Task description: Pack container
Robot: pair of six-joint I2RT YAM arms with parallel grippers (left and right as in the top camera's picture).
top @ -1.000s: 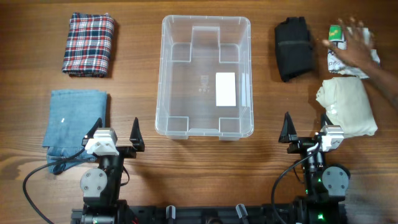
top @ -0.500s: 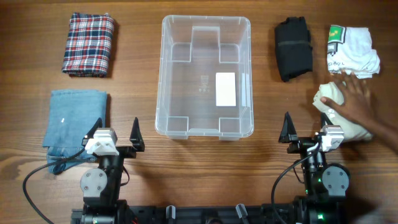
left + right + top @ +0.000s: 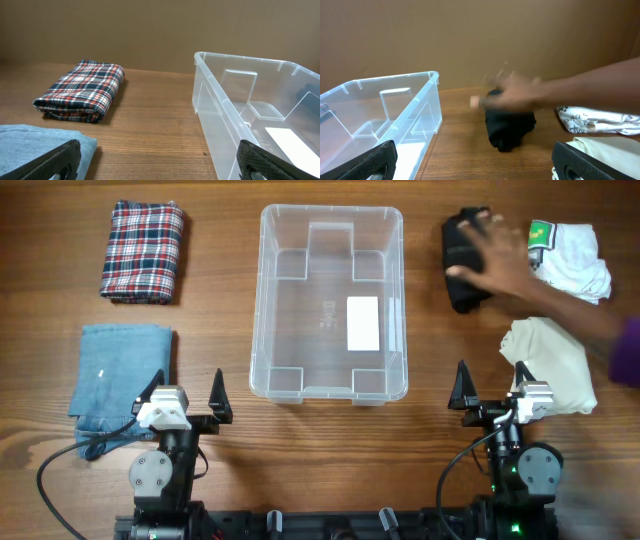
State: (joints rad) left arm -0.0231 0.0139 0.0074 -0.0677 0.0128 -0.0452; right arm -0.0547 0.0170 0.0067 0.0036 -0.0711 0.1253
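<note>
Person's hand [image 3: 492,252] is now off the cream cloth [image 3: 550,365] and on the black cloth [image 3: 464,298] near the desk's far right corner; grip cannot be told. Container [image 3: 330,210] empty, packing not started

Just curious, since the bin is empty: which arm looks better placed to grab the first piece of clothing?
Probably left: its open end effector sits beside the folded blue cloth, while a person's hand reaches over the right side's black cloth.
</note>
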